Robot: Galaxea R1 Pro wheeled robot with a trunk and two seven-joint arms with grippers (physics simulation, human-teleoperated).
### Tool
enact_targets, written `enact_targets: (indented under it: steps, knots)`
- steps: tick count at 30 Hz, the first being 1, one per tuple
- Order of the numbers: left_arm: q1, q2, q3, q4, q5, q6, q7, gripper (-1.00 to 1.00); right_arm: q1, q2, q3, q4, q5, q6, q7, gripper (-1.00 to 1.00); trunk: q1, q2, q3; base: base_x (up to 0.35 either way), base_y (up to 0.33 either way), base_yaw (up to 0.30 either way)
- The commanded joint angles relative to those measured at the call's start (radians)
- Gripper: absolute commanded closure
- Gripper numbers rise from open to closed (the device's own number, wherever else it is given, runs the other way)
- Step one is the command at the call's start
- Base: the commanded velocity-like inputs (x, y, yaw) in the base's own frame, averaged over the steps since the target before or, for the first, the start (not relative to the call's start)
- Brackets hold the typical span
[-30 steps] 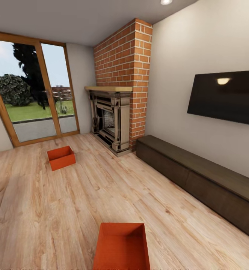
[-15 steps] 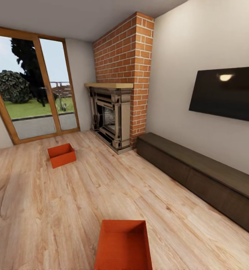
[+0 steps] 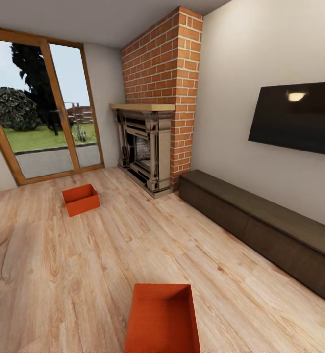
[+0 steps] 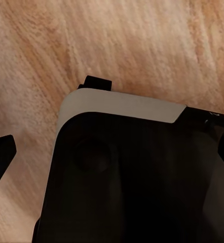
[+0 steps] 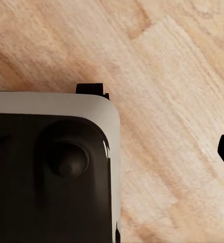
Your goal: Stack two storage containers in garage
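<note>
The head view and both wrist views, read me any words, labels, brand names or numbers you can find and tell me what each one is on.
None: no readable text anywhere.
TV: blank dark screen, only a lamp reflection.
Both storage containers: plain orange-red walls.
Fireplace and low cabinet: unmarked.

On the light wood-plank floor (image 3: 147, 245), one orange-red open box-shaped bin (image 3: 162, 318) sits at the near edge, the other orange-red bin (image 3: 81, 199) far back left, before the wood-framed glass doors (image 3: 39, 108). The brick fireplace (image 3: 155, 108) stands in the far corner, with a long dark low cabinet (image 3: 260, 230) along the right wall beneath the flat black wall TV (image 3: 295, 117).
</note>
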Motion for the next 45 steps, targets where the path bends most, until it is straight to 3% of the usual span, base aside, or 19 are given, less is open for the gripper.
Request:
enact_targets:
  steps: [1,26,33,45]
  knots:
    - [0.000,0.000,0.000,-0.001,0.006,0.001,0.001,-1.00,-0.001,0.000,0.007,0.003,-0.010,-0.006,0.005,-1.00,0.000,-0.001,-0.003,0.000,0.000,0.000]
    - [0.000,0.001,-0.003,0.003,0.004,-0.001,-0.001,-1.00,-0.001,0.000,0.007,0.003,-0.010,-0.007,0.005,-1.00,0.000,-0.001,-0.042,0.000,0.000,0.000]
    - [0.000,0.004,-0.008,0.081,0.000,-0.001,-0.001,-1.00,-0.001,0.000,0.008,0.003,-0.009,-0.006,0.007,-1.00,0.000,-0.001,-0.054,0.000,0.000,0.000]
    - [0.000,0.004,-0.009,0.089,-0.003,-0.002,-0.001,-1.00,-0.001,-0.001,0.008,0.003,-0.009,-0.007,0.007,-1.00,0.000,-0.001,-0.073,0.000,0.000,0.000]
